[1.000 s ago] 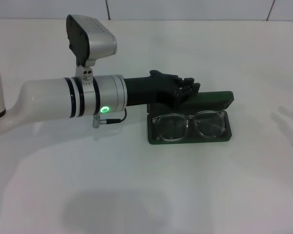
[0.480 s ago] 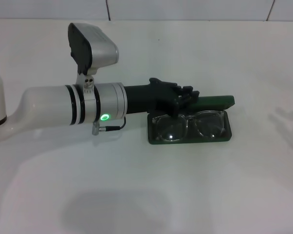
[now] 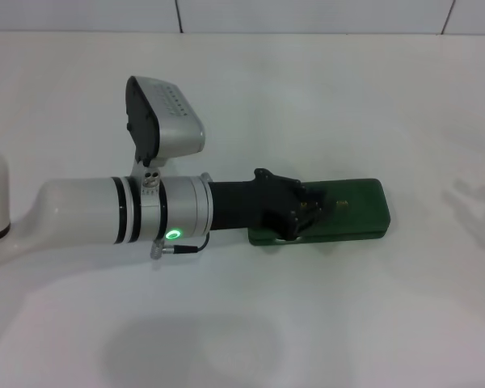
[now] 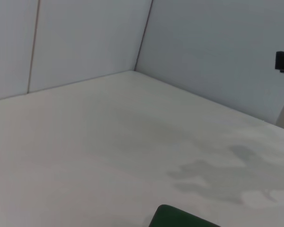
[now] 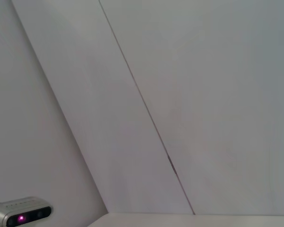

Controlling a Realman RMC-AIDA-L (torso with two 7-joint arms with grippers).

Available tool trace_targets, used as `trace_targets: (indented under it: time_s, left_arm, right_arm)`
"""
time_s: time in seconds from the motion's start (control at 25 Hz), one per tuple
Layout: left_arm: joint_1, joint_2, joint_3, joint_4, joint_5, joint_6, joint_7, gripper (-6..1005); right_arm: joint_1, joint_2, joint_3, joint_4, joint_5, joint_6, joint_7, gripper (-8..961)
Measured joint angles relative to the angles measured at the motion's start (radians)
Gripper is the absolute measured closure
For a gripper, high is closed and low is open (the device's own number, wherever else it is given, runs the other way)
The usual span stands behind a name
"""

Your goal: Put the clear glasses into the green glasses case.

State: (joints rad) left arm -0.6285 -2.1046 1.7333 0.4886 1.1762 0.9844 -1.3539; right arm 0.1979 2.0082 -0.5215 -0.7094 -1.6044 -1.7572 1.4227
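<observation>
On the plain white tabletop point(image 3: 404, 307), our left gripper point(image 3: 307, 212), its fingers' spread impossible to tell, now presses down the lid of the dark green rectangular hard glasses case point(image 3: 357, 208), open a moment ago, so we judge the clear plastic glasses shut inside.

The right wrist view shows a plain pale wall point(image 5: 189, 85) with a thin dark seam point(image 5: 146, 118) crossing it diagonally from 11 o'clock toward 6 o'clock. At 8 o'clock sits a grey camera point(image 5: 20, 213) with a small purple light point(image 5: 22, 218).
</observation>
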Motion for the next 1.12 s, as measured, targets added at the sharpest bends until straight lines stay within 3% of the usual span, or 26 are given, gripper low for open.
trace_targets:
  time_s: [0.28,0.48,0.6,0.68,0.84,0.88,1.0,1.12]
  left_arm:
    - [0.032,0.0,0.003,0.014,-0.002,0.019,0.026,723]
    - [0.118,0.022,-0.018,0.161,-0.003,0.173,-0.008,711]
    - [0.204,0.053,-0.106,0.263,0.003,0.352,-0.014,703]
    - [0.26,0.069,-0.227,0.287,0.002,0.52,0.014,698]
    - [0.316,0.073,-0.453,0.251,0.011,0.752,0.047,688]
    - [0.324,0.073,-0.485,0.246,0.016,0.77,0.033,686]
    - [0.333,0.067,-0.515,0.222,0.049,0.759,0.021,556]
    - [0.318,0.036,-0.528,0.186,0.111,0.695,0.057,471]
  right_arm:
    - [0.006,0.001,0.0,0.001,0.0,-0.011,-0.001,655]
    - [0.007,-0.004,-0.03,0.01,0.0,-0.019,-0.011,653]
    - [0.01,-0.006,-0.083,0.011,-0.017,-0.032,-0.054,652]
    - [0.014,-0.003,-0.112,0.012,-0.033,-0.039,-0.093,651]
    - [0.03,0.002,-0.149,0.035,-0.039,-0.037,-0.146,649]
    - [0.037,0.002,-0.15,0.048,-0.04,-0.036,-0.153,649]
    - [0.058,-0.001,-0.149,0.065,-0.04,-0.034,-0.163,648]
    - [0.073,-0.001,-0.151,0.065,-0.04,-0.033,-0.163,642]
